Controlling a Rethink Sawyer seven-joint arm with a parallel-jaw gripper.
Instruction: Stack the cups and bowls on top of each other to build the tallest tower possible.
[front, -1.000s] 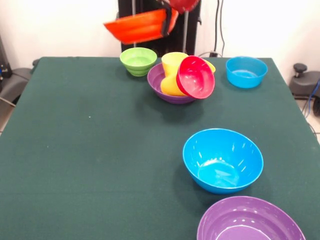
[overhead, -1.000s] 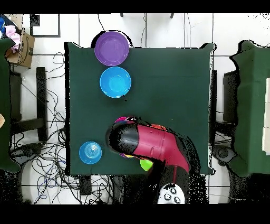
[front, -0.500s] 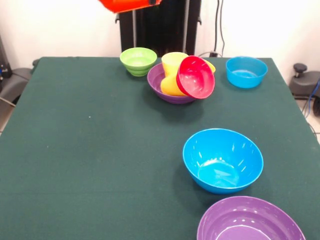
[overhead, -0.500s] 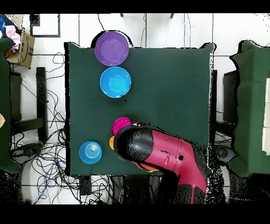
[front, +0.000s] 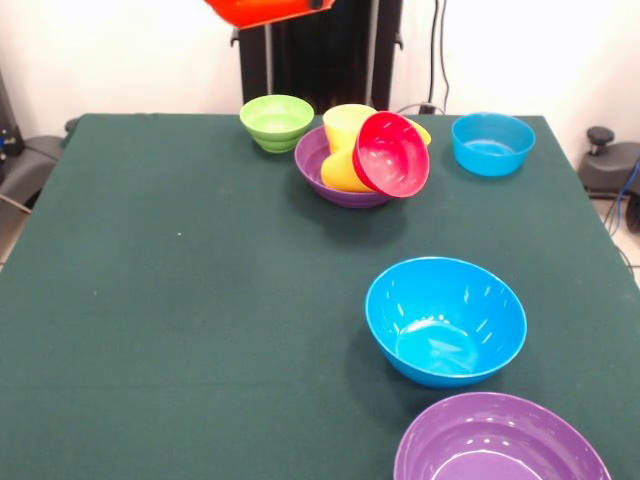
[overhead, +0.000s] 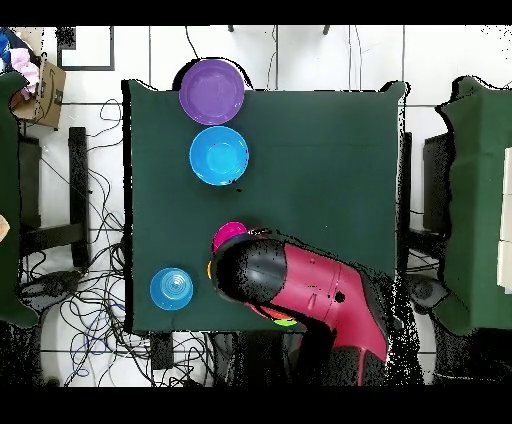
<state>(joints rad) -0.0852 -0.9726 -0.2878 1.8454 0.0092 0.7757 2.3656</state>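
Currently the orange bowl (front: 268, 11) is up in the air at the front view's 12 o'clock edge, only its lower part showing; the claw itself is cropped out there and buried under the arm (overhead: 300, 285) in the overhead view, so can't tell whether it's wide, narrow or gripping. On the green surface (front: 180, 300): a purple bowl (front: 322, 165) near 12 o'clock holds a tilted yellow cup (front: 347, 145), with the red bowl (front: 392, 153) tipped on its side, mouth facing the camera, leaning against the cup and the purple rim. Light green bowl (front: 276, 121) sits upright just beside that pile at its 10 o'clock, small blue bowl (front: 492, 142) apart at its 3 o'clock. Large blue bowl (front: 445, 320) upright toward 5 o'clock, second purple bowl (front: 500, 440) just beside it, cut by the bottom edge.
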